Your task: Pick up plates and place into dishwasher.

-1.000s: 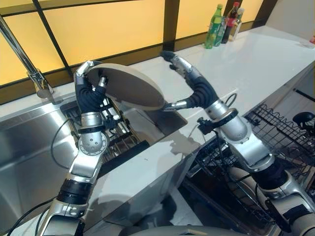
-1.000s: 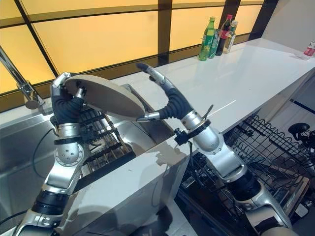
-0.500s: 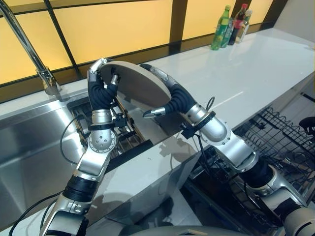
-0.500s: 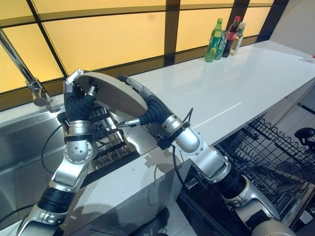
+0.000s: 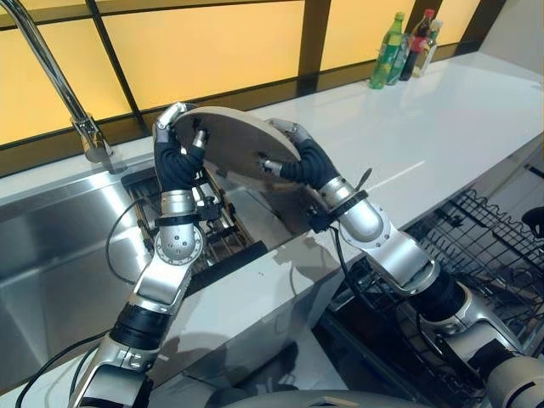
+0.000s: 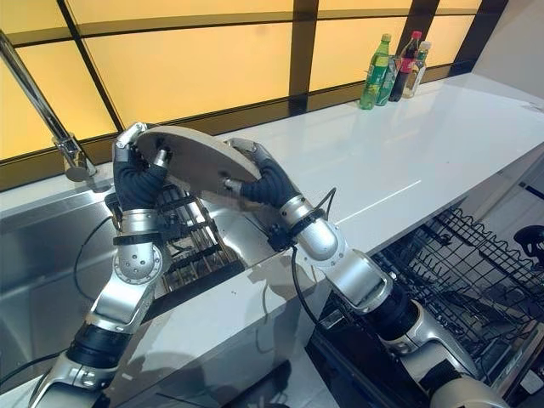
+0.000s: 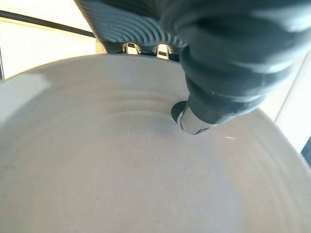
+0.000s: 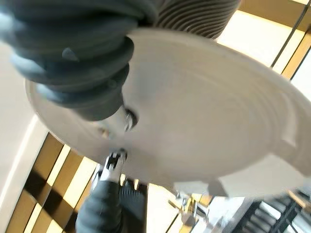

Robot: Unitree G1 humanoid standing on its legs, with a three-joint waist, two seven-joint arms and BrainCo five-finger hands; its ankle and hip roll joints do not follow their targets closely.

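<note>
The plate (image 5: 235, 140) is held tilted above the sink rack (image 5: 200, 229), clasped at opposite rims by the left hand (image 5: 177, 151) and right hand (image 5: 297, 160); the left should be released only once the right grip is judged secure.

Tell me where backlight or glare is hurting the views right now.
Eye views: the amber window panels behind the plate are bright, and the white counter carries a sheen. Right wrist view: bright panels behind are washed out, but the plate's underside stays clearly lit. Left wrist view: bright panels behind the plate are washed out; left hand's thumb casts a small shadow.
</note>
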